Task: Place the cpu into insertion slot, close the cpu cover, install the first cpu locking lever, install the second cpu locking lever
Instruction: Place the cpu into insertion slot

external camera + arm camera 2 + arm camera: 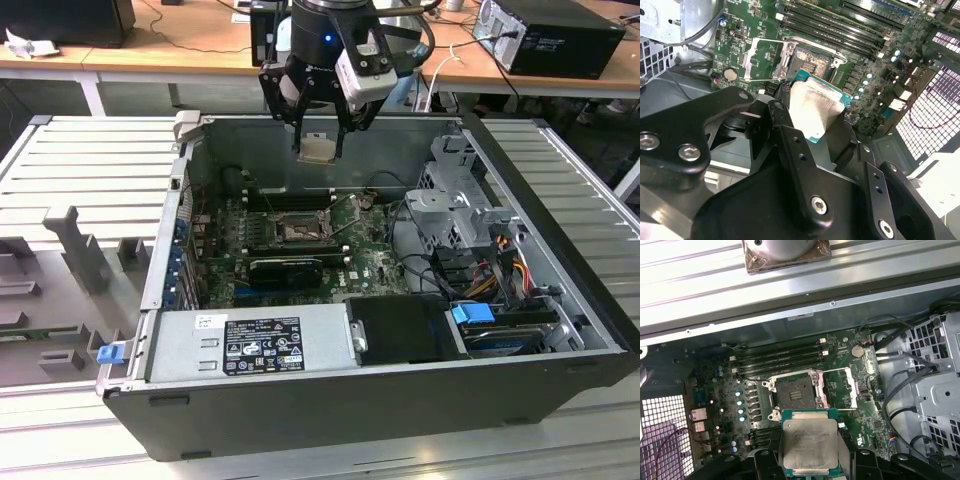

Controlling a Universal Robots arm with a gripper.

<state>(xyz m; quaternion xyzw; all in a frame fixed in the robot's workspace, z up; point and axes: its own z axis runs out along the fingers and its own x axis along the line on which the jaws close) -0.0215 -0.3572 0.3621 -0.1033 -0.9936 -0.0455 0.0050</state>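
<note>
Above the open computer case [350,415], the arm's gripper [319,146] hangs with its black fingers [785,120] closed on the cpu [810,446]. They pinch the small square chip by two opposite edges, with its pale metal top turned toward the wrist. In the exterior view the chip rides roughly level, high over the green board [867,427] and touching nothing but the fingers. The insertion slot [794,392] lies below, well apart from the chip, its dark centre bare; whether the chip is directly over it cannot be told. Just beside the socket, the cpu cover [854,388] is swung open, its square cut-out showing board beneath, so the socket is uncovered. Memory slots [780,357] run in rows along one side of the socket, and a long black card [285,270] sits on the other.

By the look of it, the work stands at the first step. The chip is carried but not yet seated, and the cover and both locking levers are still open. Seating it appears to call for squaring the chip's edges to the socket's grey rim. The descent would need to be straight and gentle, since a tilted or offset chip could bear on the socket's contacts.
</note>
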